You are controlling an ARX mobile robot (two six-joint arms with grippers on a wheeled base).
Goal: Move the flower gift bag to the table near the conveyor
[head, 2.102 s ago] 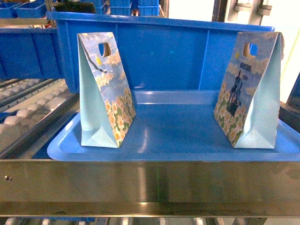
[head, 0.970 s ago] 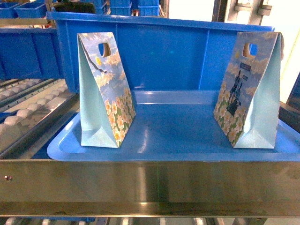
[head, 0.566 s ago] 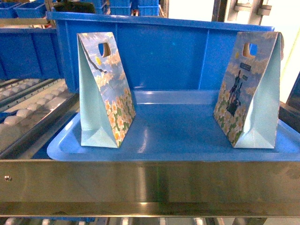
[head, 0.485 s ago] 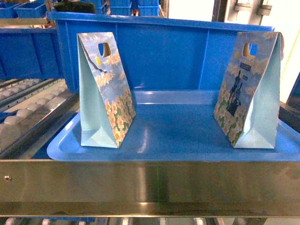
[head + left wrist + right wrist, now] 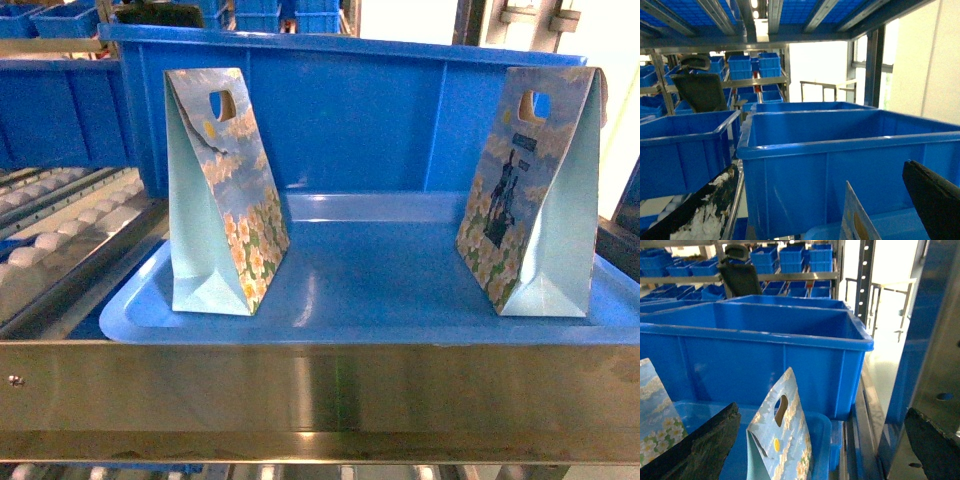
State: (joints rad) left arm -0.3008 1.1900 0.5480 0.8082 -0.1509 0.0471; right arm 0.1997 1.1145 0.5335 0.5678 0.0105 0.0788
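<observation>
Nearest the head camera, a steel rail is seen running across the full width. Directly behind it a blue tray is set, and two flower gift bags are stood upright on it, well apart: the left bag toward the tray's left end, the right bag toward its right end. Each is carried on a wide base and tapers to a cut-out handle hole at the top. To the left of the tray, the conveyor with its white rollers is seen sloping away. Behind the tray a large blue bin is placed, with further bins beyond it.

In the wrist views, the left gripper and the right gripper are each recorded with fingers spread wide, nothing held between them.
</observation>
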